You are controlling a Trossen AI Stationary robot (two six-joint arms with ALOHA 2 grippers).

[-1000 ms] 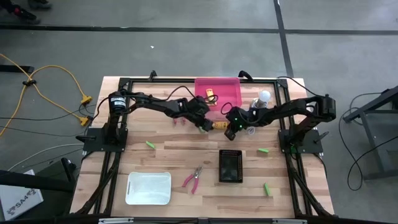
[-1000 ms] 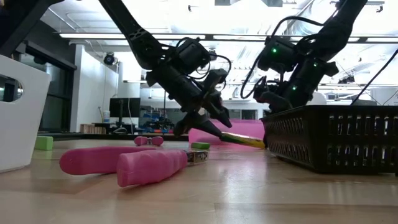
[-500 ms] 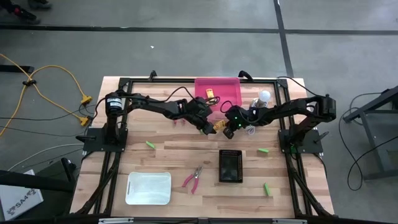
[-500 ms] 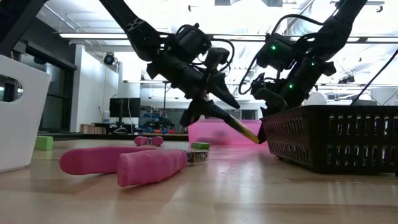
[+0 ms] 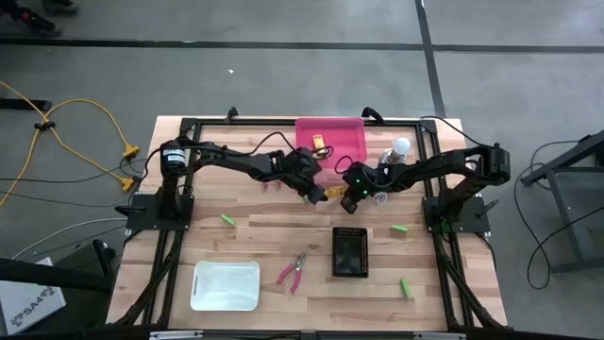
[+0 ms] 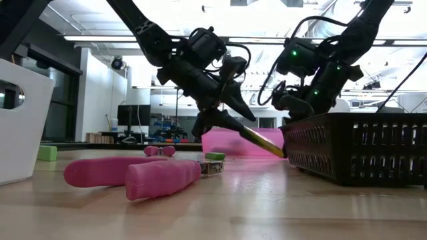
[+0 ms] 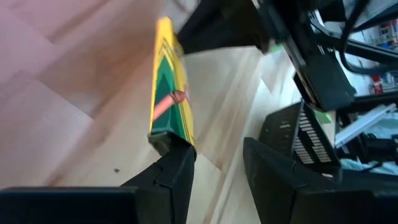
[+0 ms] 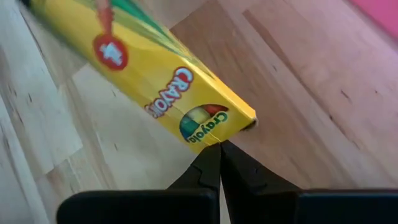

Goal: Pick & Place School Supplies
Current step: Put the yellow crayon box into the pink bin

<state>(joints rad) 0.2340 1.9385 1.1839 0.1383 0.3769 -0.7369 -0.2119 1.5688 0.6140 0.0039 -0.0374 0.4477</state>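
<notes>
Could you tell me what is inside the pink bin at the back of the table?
In the pink bin the high view shows one small yellow-orange box near its left side. The rest looks bare pink, though the bin's near edge is partly hidden by the arms.

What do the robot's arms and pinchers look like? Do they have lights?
Both arms are black and jointed, with thin black cables looping along them. The left gripper and right gripper each end in two dark, pointed fingers. Small green lights glow on the right arm's wrist. The left arm has a round black motor with a white label near its base.
</notes>
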